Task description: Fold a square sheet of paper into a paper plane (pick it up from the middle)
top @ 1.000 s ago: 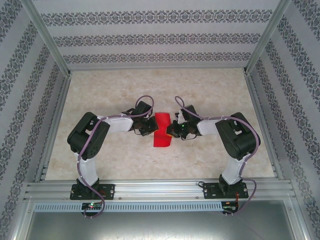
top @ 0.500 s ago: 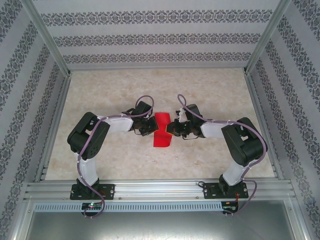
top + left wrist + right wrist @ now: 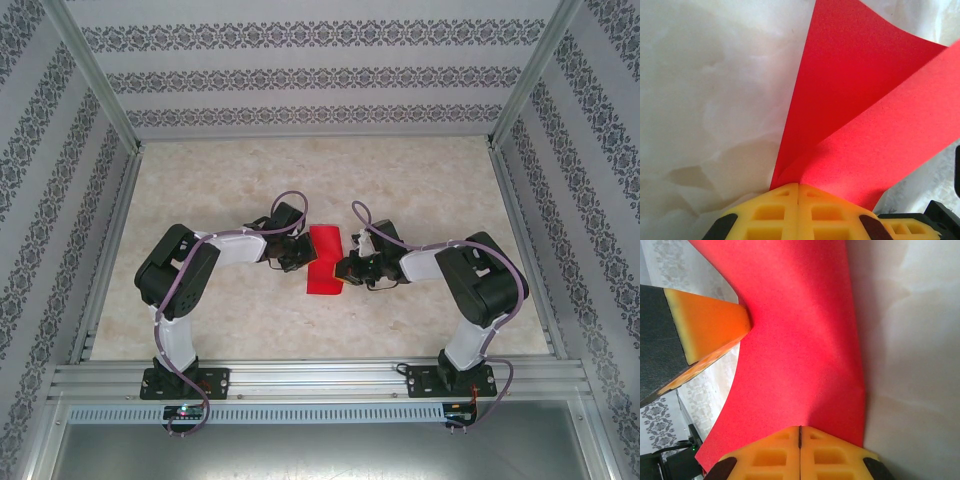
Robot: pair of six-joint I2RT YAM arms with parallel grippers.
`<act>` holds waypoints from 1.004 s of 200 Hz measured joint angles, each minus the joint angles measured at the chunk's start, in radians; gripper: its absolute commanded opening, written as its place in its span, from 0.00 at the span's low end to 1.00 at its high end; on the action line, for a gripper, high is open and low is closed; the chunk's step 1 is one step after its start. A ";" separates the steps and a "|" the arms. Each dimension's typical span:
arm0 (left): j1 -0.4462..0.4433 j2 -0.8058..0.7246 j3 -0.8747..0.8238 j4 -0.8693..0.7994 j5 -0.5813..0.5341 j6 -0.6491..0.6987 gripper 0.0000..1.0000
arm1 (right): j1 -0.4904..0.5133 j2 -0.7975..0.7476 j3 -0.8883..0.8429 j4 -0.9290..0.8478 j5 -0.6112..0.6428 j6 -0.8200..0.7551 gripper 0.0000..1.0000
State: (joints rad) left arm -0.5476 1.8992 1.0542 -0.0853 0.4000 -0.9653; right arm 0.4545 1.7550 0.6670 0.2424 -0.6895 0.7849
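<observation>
So the red square sheet of paper (image 3: 323, 262) is sitting pretty much dead centre of the marble-look counter (image 3: 200, 180), and from the top camera it reads as a narrow folded strip, not a square. Its long axis runs from the near edge toward the far wall, with the near half kicked slightly to the left. The left gripper (image 3: 298, 256) comes in from the left side and the right gripper (image 3: 343, 268) from the right, so the sheet is sandwiched between them around its middle. In the left wrist view the yellow fingers (image 3: 775, 212) are clenched tight on the paper right where two red flaps meet, and those flaps fan out away from the fingers in a V. Same story on the right wrist cam: its fingers (image 3: 827, 452) are pressed together on the sheet's edge, and the paper bows away from them with a soft curve. An orange finger pad (image 3: 710, 322) of the other arm touches the sheet's opposite edge there. I can't tell whether the paper is lifted or resting on the counter. Around it all there's patterned wallpaper (image 3: 320, 80) on three sides and a metal frame rail (image 3: 320, 378) along the near edge by the arm bases.
</observation>
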 measured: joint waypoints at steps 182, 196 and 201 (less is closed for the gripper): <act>0.000 0.000 0.000 0.000 0.000 0.000 0.00 | 0.061 -0.084 -0.043 -0.076 0.034 -0.015 0.07; 0.000 0.000 0.000 0.000 0.000 0.000 0.00 | 0.066 -0.123 -0.043 -0.103 0.042 -0.019 0.07; 0.000 0.000 0.000 0.000 0.000 0.000 0.00 | 0.067 -0.137 -0.043 -0.108 0.045 -0.022 0.06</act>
State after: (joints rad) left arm -0.5476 1.8992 1.0542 -0.0853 0.3996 -0.9653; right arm 0.5217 1.6180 0.6243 0.1341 -0.6445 0.7631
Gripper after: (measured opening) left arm 0.068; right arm 0.067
